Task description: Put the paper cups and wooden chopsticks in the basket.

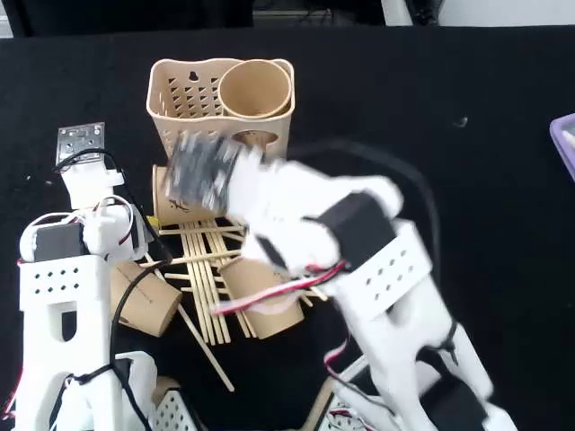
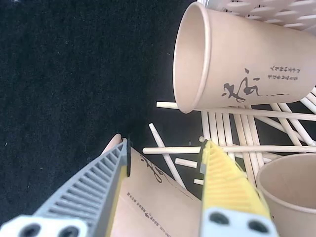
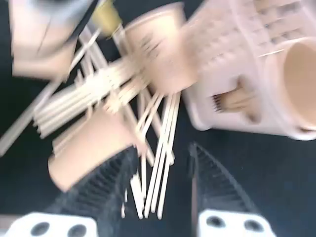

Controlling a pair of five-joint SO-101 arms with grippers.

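Hanging at the left of the table [image 1: 485, 197], my left claw [image 2: 164, 146] has its fingers apart, with a paper cup [image 2: 153, 207] lying on its side between them. Just past it a second cup [image 2: 237, 64] lies on the wooden chopsticks [image 2: 237, 129], just beside the basket [image 1: 184, 94]. The sticks lie in a loose, crisscross heap. A third cup [image 1: 269, 319] lies among them at mid-table. My right claw [image 3: 163, 150], fingers also apart and holding nothing, hovers over the chopsticks in front of the basket, where a fourth cup [image 1: 256, 88] stands upright inside.
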